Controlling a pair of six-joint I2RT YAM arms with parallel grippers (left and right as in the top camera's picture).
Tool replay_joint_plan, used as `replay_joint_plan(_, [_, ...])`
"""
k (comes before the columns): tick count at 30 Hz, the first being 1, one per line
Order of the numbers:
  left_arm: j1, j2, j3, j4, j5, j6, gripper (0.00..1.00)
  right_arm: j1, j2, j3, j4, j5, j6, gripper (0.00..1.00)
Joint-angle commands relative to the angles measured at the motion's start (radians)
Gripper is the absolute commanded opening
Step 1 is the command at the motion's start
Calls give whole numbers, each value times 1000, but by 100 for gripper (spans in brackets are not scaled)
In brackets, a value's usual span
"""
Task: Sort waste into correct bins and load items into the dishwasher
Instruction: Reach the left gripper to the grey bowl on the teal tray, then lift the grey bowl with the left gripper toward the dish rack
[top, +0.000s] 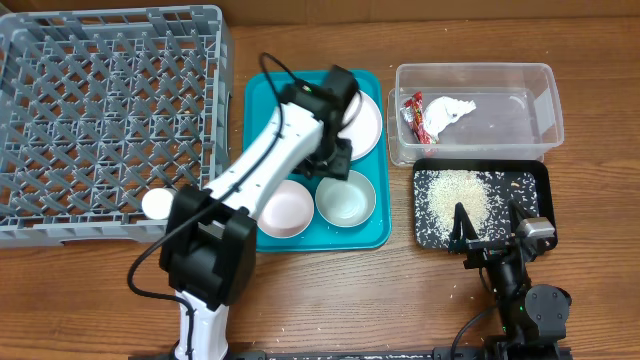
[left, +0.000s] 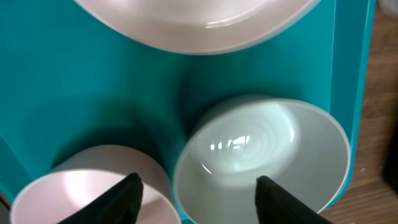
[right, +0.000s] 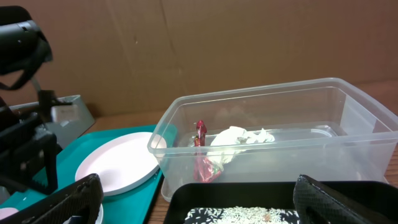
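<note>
The round plate (top: 367, 125) (left: 199, 25), the pinkish bowl (top: 285, 208) (left: 74, 186) and the pale grey-white bowl (top: 346, 199) (left: 267, 155) lie on the teal tray (top: 262, 120). My left gripper (top: 335, 160) (left: 199, 196) hangs open and empty just above the two bowls' adjoining rims. The white cup (top: 157, 203) sits at the grey rack's (top: 110, 120) front edge. The clear tub (top: 545, 110) (right: 348, 118) holds the wrapper (top: 415, 118) (right: 202, 162) and the napkin (top: 452, 112) (right: 239, 138). Rice (top: 455, 195) (right: 249, 216) lies in the black tray (top: 535, 180) (right: 249, 193). My right gripper (top: 490, 228) (right: 199, 208) is open and empty over that tray's near edge.
The left arm (top: 260, 170) reaches across the teal tray's left half and shows at the left of the right wrist view (right: 18, 124). A few grains lie scattered on the wooden table (top: 400, 300) around the black tray. A cardboard wall stands behind.
</note>
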Motion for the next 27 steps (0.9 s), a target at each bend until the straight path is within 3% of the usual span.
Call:
replay_joint_plan(1, [-25,-9,-62,30,-89,34,55,-3,-12,-10,6,6,-3,100])
replay_joint_plan(11, [-11,-9,-206,169,-95,53,49,-3,-12,-10,6,5,-3,100])
replay_joint_plan(12, [-11,-9,-219,182,-89,53,42,-3,-12,-10,6,5,-3,100])
replay_joint_plan(13, [-11,-9,-226,190,-78,61,31,-3,-12,-10,6,6,-3,100])
replay_joint_plan(14, [-11,-9,-227,193,-64,77,11,-3,-12,-10,6,6,-3,99])
replay_joint_plan(15, [-11,-9,-227,193,-55,78,4,-3,-12,-10,6,5,-3,100])
replay_joint_plan(23, [0,-17,-26,62,26,42,4,-3,-12,-10,6,5,-3,100])
replay_joint_plan(27, [17,-20,179,-152,-123,36,4,-3,-12,-10,6,6,-3,100])
